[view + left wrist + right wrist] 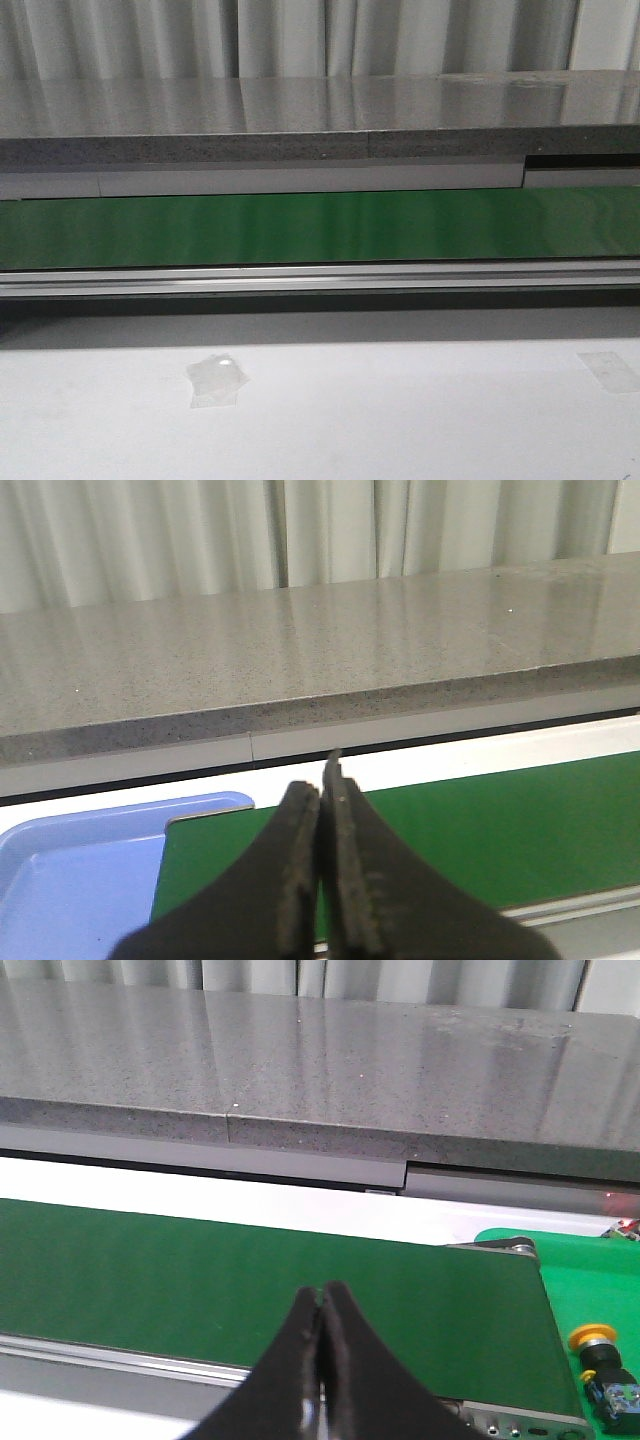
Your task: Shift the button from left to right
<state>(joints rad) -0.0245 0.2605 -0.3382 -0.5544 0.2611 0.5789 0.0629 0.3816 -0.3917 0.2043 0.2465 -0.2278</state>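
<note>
From my station I see the button lying on a green mat past the green belt's end, a blue tray near my left hand, both it and the right hand closed empty, grey worktop and curtains behind.

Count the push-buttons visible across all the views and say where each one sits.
1. The button shows only in the right wrist view, lying on the bright green surface just past the end of the dark green conveyor belt. Others may lie outside the views.
</note>
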